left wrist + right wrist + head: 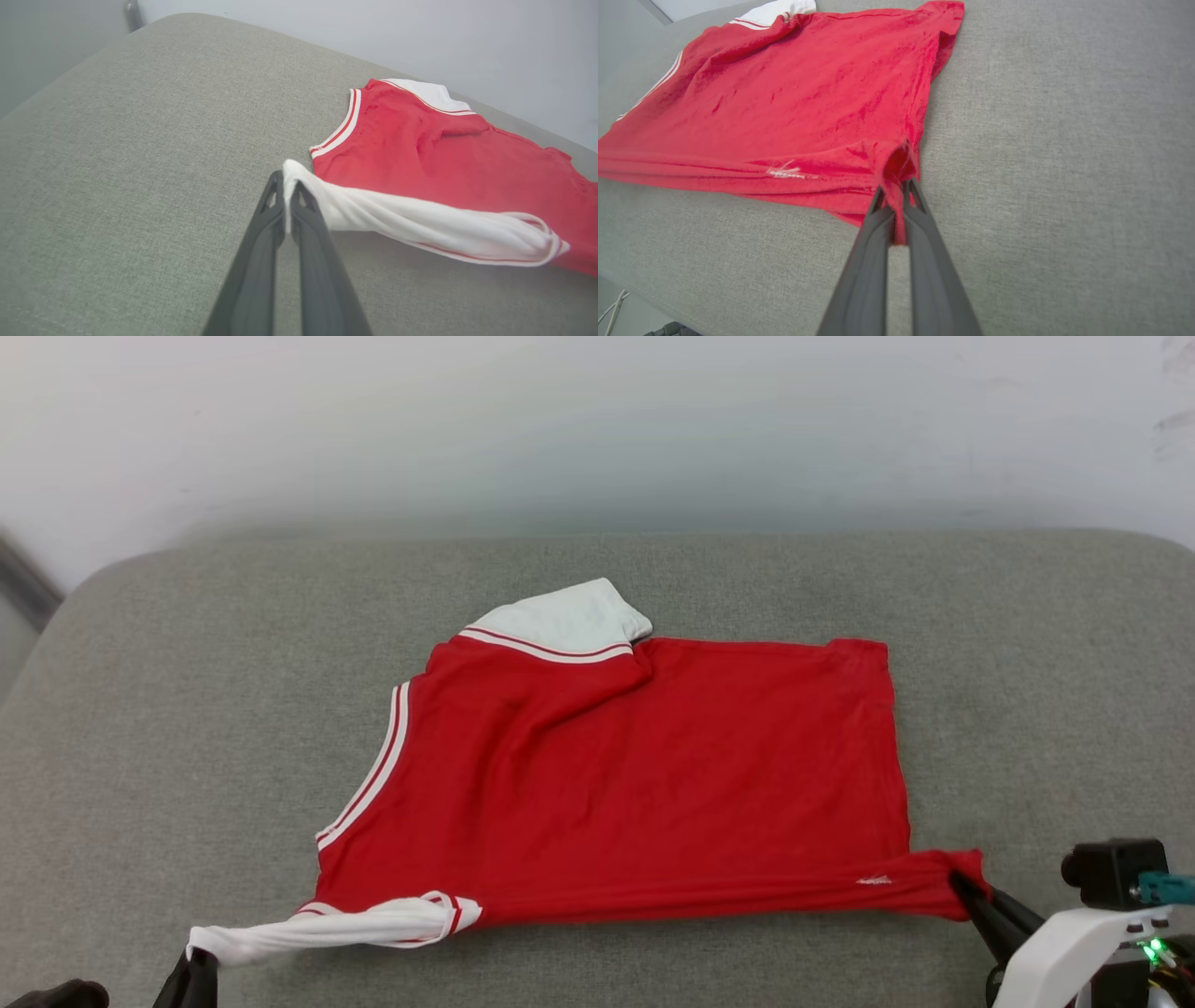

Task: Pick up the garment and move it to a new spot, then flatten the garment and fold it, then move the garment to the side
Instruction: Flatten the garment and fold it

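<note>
Left pincer clamps the white sleeve of one garment; right pincer clamps its red corner.

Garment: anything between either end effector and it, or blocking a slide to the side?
Nothing visible. The left end effector is shut on the garment at its white sleeve tip, and the right end effector is shut on its red hem corner. The grey cushion shows no other object beside the garment.

No legible text, numbers or brand names, only a small white mark on the red garment, beside its hem, toward the near right edge of the bench, too blurred to read
</note>
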